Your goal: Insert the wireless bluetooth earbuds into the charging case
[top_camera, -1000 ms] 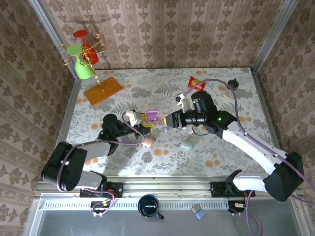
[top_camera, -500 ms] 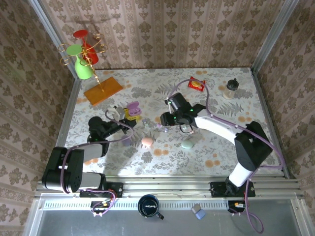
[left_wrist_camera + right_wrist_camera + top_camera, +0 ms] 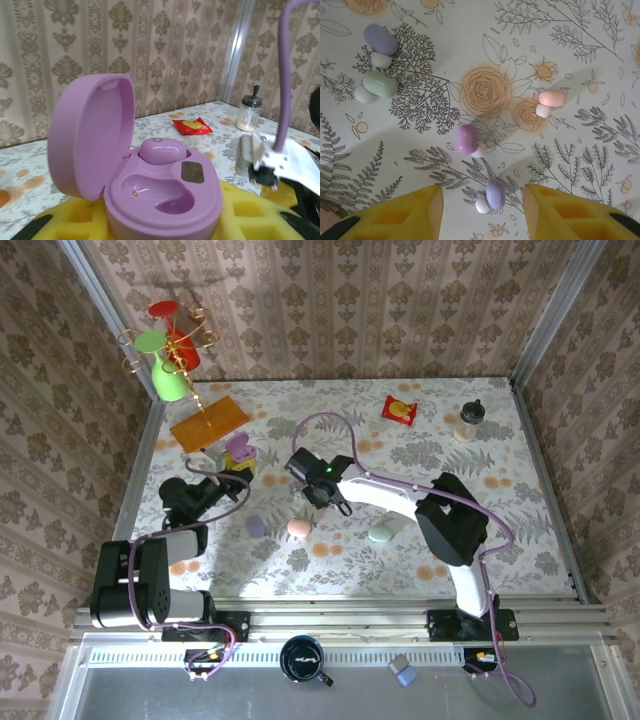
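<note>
My left gripper (image 3: 233,460) is shut on the open purple charging case (image 3: 165,192), gripped between its yellow pads (image 3: 250,205). The lid (image 3: 90,135) stands up at the left. One purple earbud (image 3: 161,150) sits in the far slot and the near slot (image 3: 160,192) is empty. My right gripper (image 3: 482,212) hangs open over the table, pointing down, near the middle in the top view (image 3: 308,473). Several earbuds lie loose below it: a lavender one (image 3: 495,194) between the yellow fingertips without touching them, a purple one (image 3: 467,139), a pink one (image 3: 551,97), a green one (image 3: 379,84) and another lavender one (image 3: 380,39).
Three closed oval cases lie toward the front: lavender (image 3: 257,526), pink (image 3: 298,528), green (image 3: 380,534). A red packet (image 3: 399,410) and a small jar (image 3: 471,420) stand at the back right. An orange board with a cup stand (image 3: 208,424) is at the back left.
My right gripper has come down to above the loose earbuds. The left gripper has carried the open case left and toward the back.
</note>
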Controlling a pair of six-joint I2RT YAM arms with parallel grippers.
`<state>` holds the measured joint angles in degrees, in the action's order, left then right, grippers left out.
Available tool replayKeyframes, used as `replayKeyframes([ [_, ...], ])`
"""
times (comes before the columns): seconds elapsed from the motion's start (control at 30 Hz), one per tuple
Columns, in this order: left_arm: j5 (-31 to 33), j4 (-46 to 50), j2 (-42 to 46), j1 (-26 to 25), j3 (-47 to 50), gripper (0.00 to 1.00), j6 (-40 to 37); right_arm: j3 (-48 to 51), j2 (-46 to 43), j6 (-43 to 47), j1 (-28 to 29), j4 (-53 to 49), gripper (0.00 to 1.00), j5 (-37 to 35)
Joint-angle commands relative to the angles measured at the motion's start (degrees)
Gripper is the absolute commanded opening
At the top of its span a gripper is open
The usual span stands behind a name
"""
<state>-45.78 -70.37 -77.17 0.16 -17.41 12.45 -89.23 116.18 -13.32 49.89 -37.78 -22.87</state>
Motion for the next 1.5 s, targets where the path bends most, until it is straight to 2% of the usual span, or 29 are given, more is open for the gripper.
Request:
replayKeyframes([
  [0.0, 1.9, -2.7, 1.1, 1.0, 0.0, 0.15, 1.6, -3.8, 3.3, 2.8, 1.4, -4.9, 0.47, -7.3],
  [0.2, 4.4, -3.0, 1.9, 1.4, 1.0, 0.15, 1.5, -8.7, 7.7, 4.1, 2.5, -7.9, 0.44, -12.0],
  [0.57, 8.4, -2.7, 4.8, 2.2, 2.8, 0.16, 0.4, -17.3, 15.4, 5.2, 3.7, -12.5, 0.42, -14.0],
  [0.8, 8.5, -2.8, 5.7, 2.2, 3.3, 0.16, -0.3, -20.7, 19.0, 6.0, 3.6, -14.2, 0.39, -15.3],
  [0.83, 10.3, -2.7, 5.9, 2.2, 3.5, 0.15, -0.5, -21.1, 19.5, 5.8, 3.7, -14.5, 0.39, -15.3],
  [1.17, 9.6, -2.6, 5.9, 2.2, 3.4, 0.15, -0.5, -22.4, 21.7, 5.4, 3.6, -16.3, 0.34, -16.6],
  [1.47, 9.3, -2.6, 5.8, 2.3, 3.3, 0.15, -0.1, -22.9, 22.3, 4.6, 3.7, -17.0, 0.26, -17.4],
])
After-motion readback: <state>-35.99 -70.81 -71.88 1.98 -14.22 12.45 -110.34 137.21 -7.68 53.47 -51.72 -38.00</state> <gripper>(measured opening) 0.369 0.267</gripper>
